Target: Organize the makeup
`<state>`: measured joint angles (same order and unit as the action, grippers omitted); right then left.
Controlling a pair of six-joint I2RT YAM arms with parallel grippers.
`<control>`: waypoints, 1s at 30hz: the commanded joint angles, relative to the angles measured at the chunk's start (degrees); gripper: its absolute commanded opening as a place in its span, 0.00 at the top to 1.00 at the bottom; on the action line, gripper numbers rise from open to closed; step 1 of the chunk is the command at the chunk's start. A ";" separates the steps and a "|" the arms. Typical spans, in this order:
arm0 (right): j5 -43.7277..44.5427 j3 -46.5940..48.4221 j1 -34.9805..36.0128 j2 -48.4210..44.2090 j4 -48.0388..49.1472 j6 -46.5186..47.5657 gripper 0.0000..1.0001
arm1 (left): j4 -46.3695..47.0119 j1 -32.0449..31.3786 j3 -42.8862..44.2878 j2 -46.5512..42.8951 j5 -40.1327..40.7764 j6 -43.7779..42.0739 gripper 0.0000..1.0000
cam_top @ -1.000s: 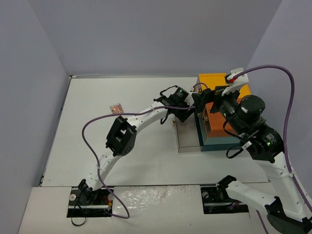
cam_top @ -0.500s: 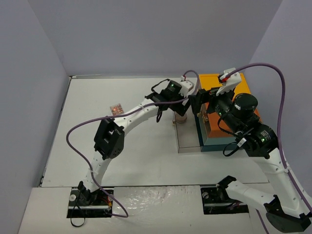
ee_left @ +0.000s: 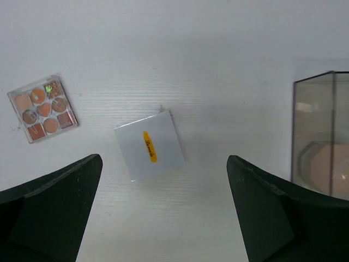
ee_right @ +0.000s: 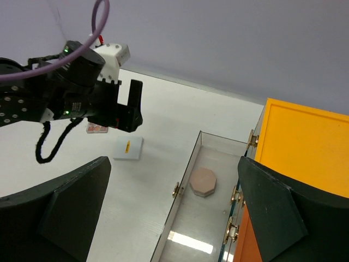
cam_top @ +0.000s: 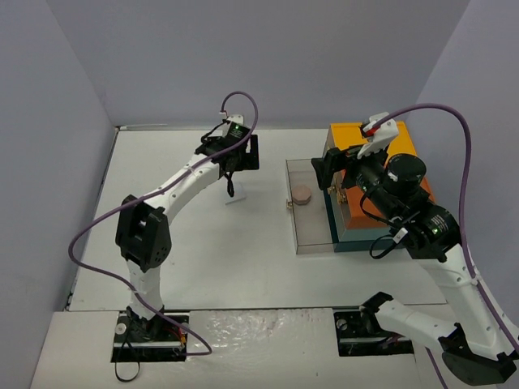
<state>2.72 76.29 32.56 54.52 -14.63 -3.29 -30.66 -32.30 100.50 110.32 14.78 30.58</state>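
Card point(ee_left: 164, 137) tilted, yellow label point(ee_left: 149, 146) diagonal, left claw point(cam_top: 242, 154) spread, right claw point(ee_right: 174, 159) spread

Peach compact point(ee_right: 203, 182) in clear drawer point(ee_right: 210, 158); white card point(ee_left: 149, 146) flat nr pink palette point(ee_left: 43, 109).

Lab setup: white table point(cam_top: 203, 243), plain grey walls point(cam_top: 268, 57).

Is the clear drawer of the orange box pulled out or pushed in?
Pulled out. The clear drawer sticks out sideways from the orange box, and a peach compact lies inside it.
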 commanded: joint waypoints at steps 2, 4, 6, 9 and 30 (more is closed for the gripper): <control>-0.40 -1.37 -0.29 0.16 5.13 0.48 0.00 | -7.68 2.00 4.66 6.57 1.91 7.03 0.03; -0.73 -1.93 -0.30 0.18 5.30 0.43 0.00 | -9.22 3.20 6.74 10.34 0.15 8.29 0.03; -1.14 -2.56 -0.30 0.06 5.49 0.30 0.00 | -10.12 4.27 8.50 12.58 -0.82 9.69 0.03; -1.58 -3.46 -0.30 -0.12 5.75 0.04 0.00 | -11.31 5.16 10.87 15.52 -1.50 11.19 0.03; -2.10 -6.56 -0.23 -0.98 6.99 0.14 0.00 | -8.66 4.60 -3.18 13.46 -5.50 14.85 0.17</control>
<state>1.74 69.68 32.56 53.61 -13.05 -3.29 -37.86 -27.31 99.39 125.58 9.86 45.12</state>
